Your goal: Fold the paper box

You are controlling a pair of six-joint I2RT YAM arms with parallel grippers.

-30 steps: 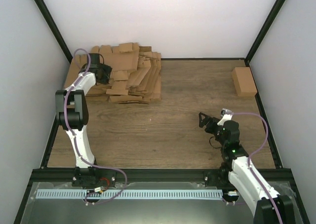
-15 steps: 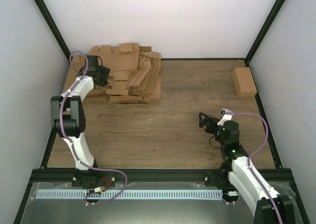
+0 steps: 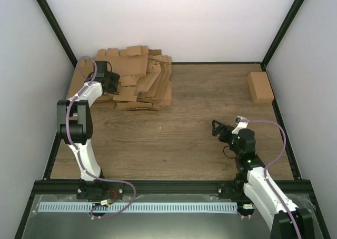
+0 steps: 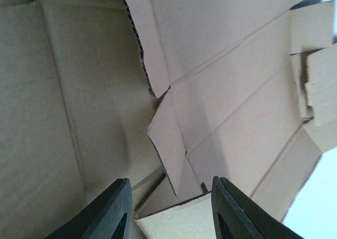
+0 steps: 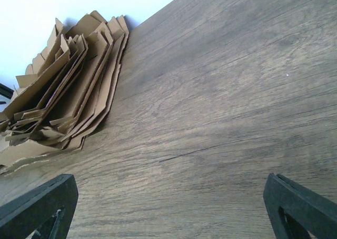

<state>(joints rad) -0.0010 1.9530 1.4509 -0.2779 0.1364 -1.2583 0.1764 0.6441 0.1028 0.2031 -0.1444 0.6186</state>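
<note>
Across the wooden table (image 3: 184, 118), no shift at all against a second ago. In the upper left of the top view, the same heap of flat cardboard sheets (image 3: 139, 78), same lie, no sheet drawn clear of it. Over that heap's left edge, the one real change: the left arm (image 3: 76, 124) with its elbow swung a little toward the left wall and then partway back, the wrist nudged slightly right along the heap. Reads as small probing at the sheets rather than a lift. At the lower right of the top view, the right arm (image 3: 253, 173) exactly as before, the right gripper (image 3: 218, 129) hanging above bare wood near the middle of the table, jaws fully apart with nothing between them, wood grain and the sheet heap in the right wrist view. At the upper right, hard against the right wall, the small folded box (image 3: 260, 86), untouched and well apart from both grippers. Smallest, in the left wrist view: the left gripper (image 4: 169, 181) close over overlapping flaps, fingers (image 4: 113, 212) about half apart, a pale cardboard edge (image 4: 176, 220) lying across the gap at the bottom of the frame; cannot tell whether pinched or merely lying there. Means, as a judgement, a task barely begun: still hunting for one sheet to peel off, no folding started, probably a firmer hold on a single flap needed before any pull.
</note>
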